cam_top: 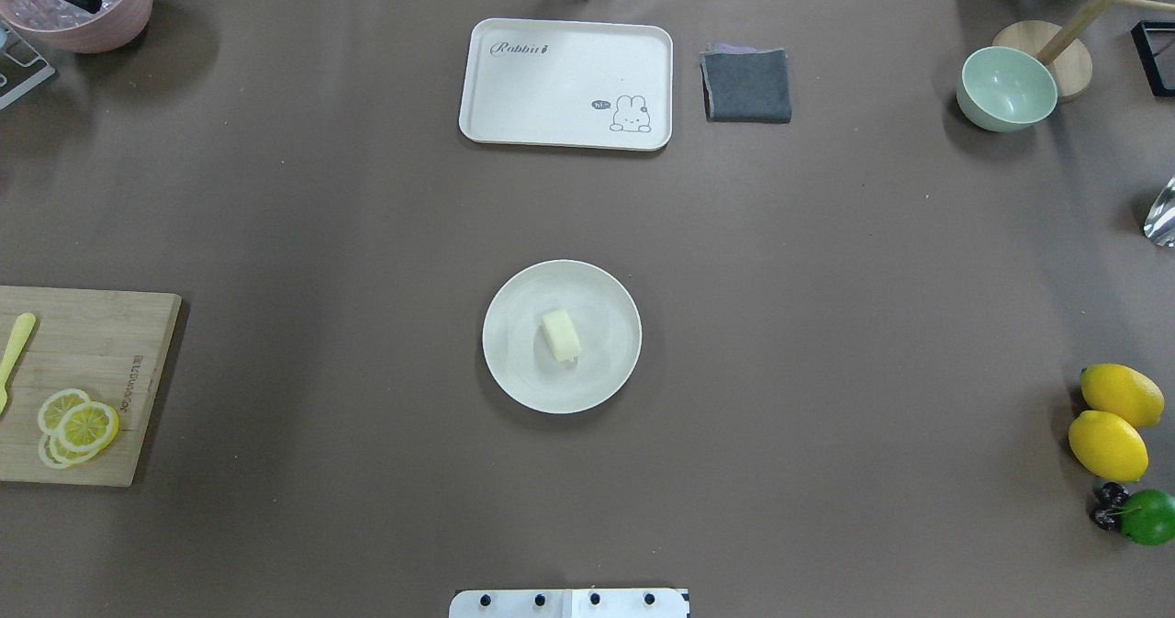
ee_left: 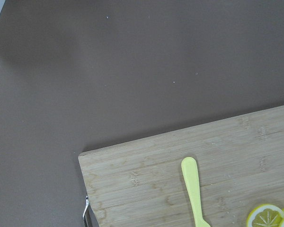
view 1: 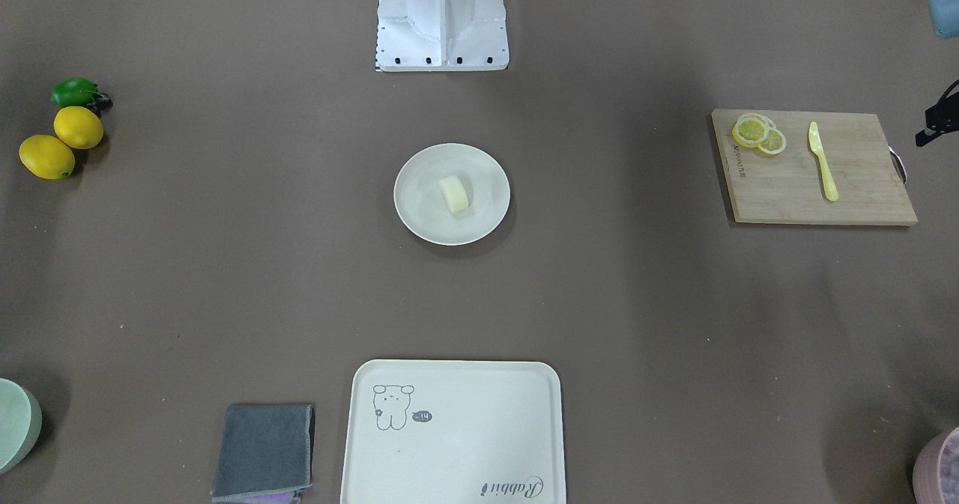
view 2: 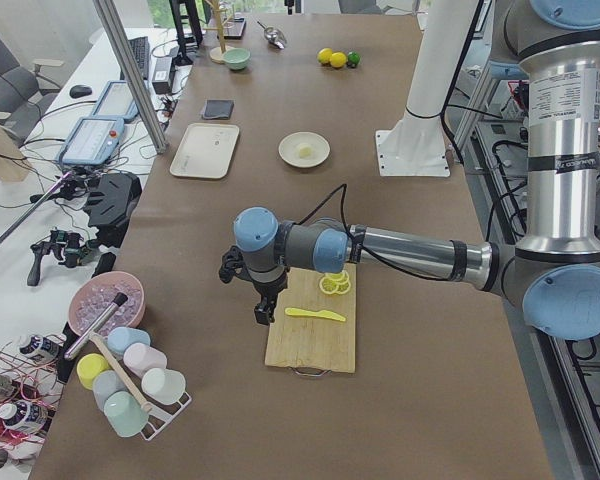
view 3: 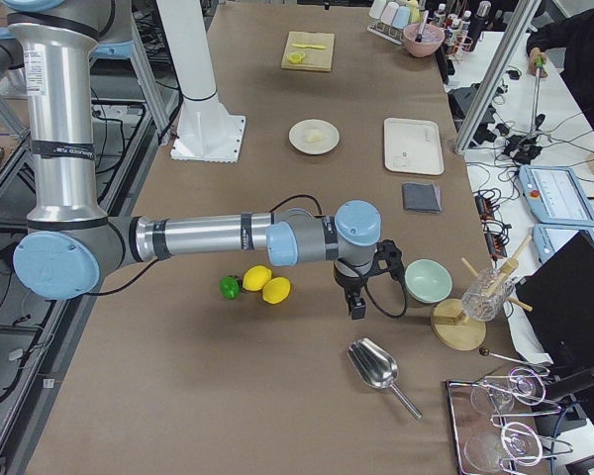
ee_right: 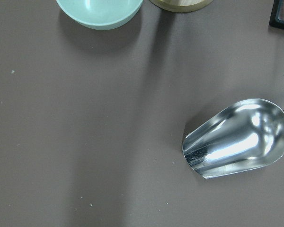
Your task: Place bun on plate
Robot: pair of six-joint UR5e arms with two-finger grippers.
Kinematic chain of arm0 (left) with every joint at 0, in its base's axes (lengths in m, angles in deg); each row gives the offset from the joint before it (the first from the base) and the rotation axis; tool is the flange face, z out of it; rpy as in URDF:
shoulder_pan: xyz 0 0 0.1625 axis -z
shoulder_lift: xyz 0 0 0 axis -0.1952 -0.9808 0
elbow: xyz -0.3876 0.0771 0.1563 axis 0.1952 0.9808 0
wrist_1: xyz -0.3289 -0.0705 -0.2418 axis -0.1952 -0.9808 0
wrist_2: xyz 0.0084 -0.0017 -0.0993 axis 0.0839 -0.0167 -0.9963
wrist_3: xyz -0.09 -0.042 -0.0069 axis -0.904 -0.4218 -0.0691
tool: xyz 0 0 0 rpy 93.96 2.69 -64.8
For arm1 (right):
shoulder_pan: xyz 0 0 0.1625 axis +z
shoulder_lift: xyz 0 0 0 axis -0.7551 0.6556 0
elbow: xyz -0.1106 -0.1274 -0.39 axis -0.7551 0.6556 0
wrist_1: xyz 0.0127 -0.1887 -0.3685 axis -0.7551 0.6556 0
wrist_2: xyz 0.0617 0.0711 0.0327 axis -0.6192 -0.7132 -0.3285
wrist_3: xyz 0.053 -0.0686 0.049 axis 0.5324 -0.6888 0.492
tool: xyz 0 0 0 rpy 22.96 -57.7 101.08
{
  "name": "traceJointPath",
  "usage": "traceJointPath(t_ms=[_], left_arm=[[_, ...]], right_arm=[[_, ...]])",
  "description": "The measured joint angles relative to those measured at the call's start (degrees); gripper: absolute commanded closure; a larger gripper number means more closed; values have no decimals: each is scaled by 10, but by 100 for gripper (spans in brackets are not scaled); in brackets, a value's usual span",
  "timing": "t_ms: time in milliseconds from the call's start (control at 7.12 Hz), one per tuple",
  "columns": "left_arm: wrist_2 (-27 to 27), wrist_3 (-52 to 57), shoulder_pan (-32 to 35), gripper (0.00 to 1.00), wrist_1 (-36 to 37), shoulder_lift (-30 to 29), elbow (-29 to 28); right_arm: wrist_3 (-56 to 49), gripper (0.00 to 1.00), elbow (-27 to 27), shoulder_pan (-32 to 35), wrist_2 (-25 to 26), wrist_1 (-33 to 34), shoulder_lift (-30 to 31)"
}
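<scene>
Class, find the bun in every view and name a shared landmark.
Exterior front-facing: bun at centre, on the plate.
Overhead exterior: bun at centre, on the plate.
Exterior left: upper middle, far off.
Exterior right: upper middle, far off.
Left wrist: not in view.
Right wrist: not in view.
Landmark: the plate under it.

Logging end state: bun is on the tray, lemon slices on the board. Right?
No. The bun is on the plate, not the tray; the overhead view shows it. The lemon slices are on the board, as said.
</scene>
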Motion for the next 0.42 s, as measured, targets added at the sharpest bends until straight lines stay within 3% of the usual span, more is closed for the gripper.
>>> traceJointPath(t_ms=[421], left_arm=[[0, 0, 0, 2, 0, -2, 3]], right_arm=[[0, 0, 0, -1, -3, 0, -1]])
